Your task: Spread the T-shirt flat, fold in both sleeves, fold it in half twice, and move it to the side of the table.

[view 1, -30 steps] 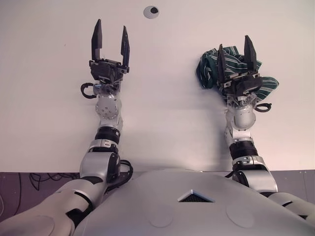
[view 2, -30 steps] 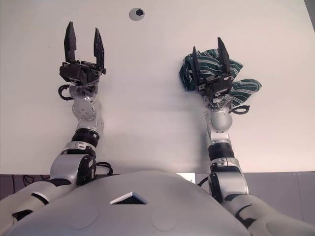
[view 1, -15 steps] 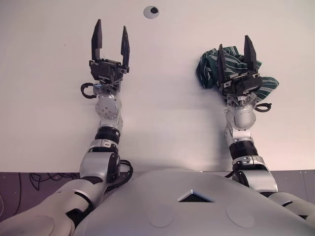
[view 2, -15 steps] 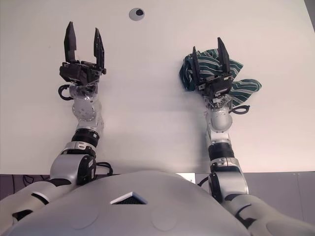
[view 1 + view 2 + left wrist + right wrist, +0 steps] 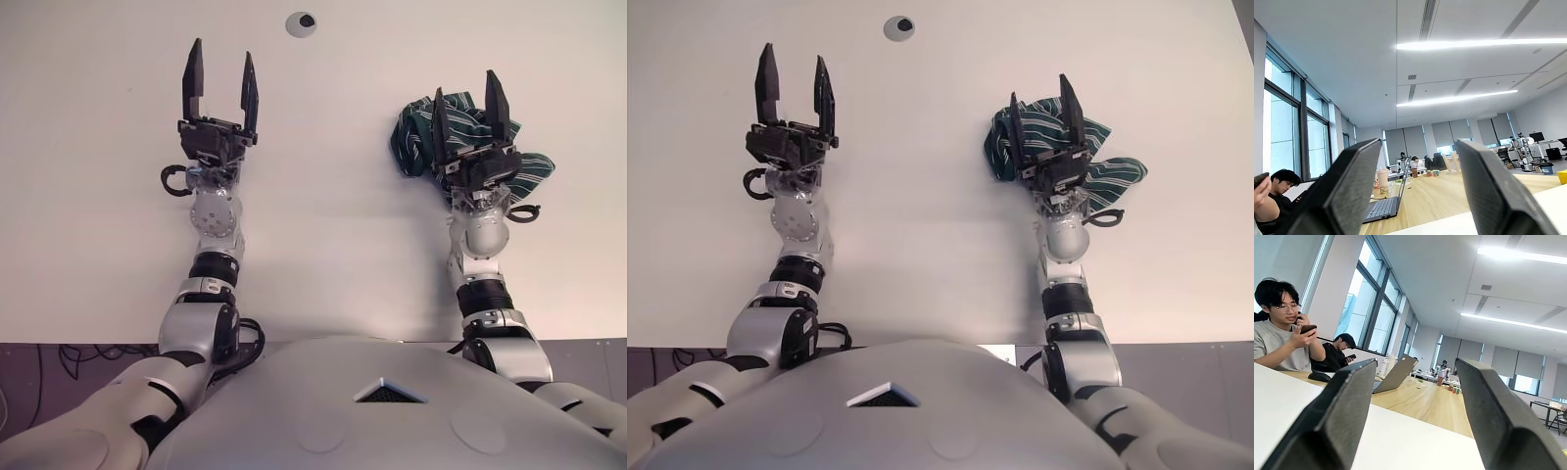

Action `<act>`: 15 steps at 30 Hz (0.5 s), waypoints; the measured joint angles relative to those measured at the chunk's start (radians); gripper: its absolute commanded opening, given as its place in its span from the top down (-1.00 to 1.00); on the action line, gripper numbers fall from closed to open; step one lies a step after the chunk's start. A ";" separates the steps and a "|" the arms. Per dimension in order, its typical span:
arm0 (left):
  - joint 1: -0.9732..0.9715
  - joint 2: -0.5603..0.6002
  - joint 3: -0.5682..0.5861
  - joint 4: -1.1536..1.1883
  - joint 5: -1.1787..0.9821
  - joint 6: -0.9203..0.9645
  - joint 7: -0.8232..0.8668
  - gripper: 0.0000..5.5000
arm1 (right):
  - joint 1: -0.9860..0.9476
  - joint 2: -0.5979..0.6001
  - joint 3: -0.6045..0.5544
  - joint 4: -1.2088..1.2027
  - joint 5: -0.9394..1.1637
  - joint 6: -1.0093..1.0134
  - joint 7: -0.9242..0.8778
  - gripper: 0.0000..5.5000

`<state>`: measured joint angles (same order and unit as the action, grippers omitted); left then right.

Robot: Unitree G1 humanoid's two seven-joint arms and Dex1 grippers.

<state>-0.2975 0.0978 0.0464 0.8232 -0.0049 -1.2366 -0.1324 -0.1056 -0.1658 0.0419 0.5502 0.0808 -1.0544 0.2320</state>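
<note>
My right gripper [image 5: 463, 86], opened wide, hangs over the crumpled dark green, white-striped cotton T-shirt [image 5: 534, 166] on the white table [image 5: 333, 225]. My left gripper [image 5: 221, 51], equally wide, stands well apart. Pinching 2 or more bunched layers could drag the heap instead of spreading it.

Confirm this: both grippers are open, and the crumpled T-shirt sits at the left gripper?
No. The T-shirt sits crumpled at the right gripper, not the left gripper, as the left eye view shows. Both grippers are open.
</note>
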 measured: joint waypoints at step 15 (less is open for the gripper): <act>-0.051 -0.046 0.032 0.065 -0.072 0.296 -0.033 -0.02 | 0.233 -0.360 -0.158 -0.658 -0.118 0.972 0.028 -0.07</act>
<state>-0.3485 0.0513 0.0788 0.8879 -0.0769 -0.9410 -0.1656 0.1273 -0.5262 -0.1159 -0.1074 -0.0368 -0.0820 0.2603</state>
